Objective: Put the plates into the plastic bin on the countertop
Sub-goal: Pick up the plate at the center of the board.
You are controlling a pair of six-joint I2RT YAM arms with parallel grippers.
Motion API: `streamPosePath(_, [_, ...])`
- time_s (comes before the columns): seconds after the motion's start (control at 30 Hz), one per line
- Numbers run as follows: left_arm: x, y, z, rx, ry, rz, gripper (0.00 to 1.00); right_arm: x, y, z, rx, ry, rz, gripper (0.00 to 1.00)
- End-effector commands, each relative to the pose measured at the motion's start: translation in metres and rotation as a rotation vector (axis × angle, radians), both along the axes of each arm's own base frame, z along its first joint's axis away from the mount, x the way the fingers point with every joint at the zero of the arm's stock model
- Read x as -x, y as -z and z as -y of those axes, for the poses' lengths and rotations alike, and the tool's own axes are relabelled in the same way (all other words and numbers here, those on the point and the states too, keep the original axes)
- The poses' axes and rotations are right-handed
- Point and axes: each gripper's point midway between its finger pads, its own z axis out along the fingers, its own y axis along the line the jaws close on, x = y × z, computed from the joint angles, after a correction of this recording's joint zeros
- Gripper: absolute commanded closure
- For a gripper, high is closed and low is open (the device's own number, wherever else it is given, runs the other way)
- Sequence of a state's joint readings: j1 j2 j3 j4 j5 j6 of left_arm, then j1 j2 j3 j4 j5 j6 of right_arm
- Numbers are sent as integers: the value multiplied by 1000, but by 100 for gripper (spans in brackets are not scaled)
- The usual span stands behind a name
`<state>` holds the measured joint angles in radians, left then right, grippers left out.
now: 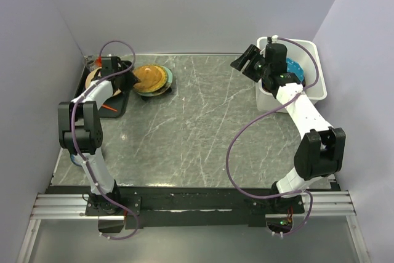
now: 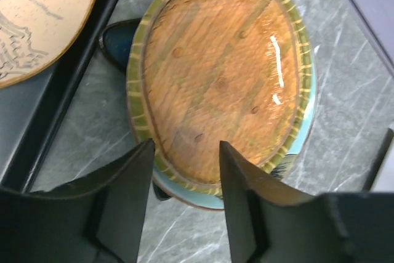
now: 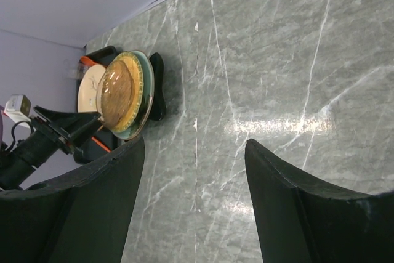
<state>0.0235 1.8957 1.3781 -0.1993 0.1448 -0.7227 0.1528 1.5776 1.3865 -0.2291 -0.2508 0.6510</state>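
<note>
left gripper (image 2: 184, 146) jaws apart over glossy wood-grain plate (image 2: 221, 78), green-striped rim, stack beside black tray (image 2: 64, 87); right gripper (image 3: 194, 152) open, empty, above wide veined countertop (image 3: 277, 60).

The veined bench (image 1: 203, 127) is carrying a black tray (image 1: 122, 104) at far left, a plate stack (image 1: 152, 80) just beside it, a white bin (image 1: 318, 75) at far right
</note>
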Motion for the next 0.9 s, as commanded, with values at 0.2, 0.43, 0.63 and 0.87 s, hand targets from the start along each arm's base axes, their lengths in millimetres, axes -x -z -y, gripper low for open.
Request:
streamPosePath(0.2, [-21,-11,10,37,64,70,67,-6,3,0,26,-2,14,27])
streamPosePath(0.43, [-18,4,13,47,78,39,63,-8,3,2,28,1,12,27])
streamPosePath(0.63, [-18,10,15,60,82,37,61,-8,6,1,24,1,5,27])
streamPosePath(0.87, [-23,19,21,82,105,21,99,-6,11,0,23,-5,-6,27])
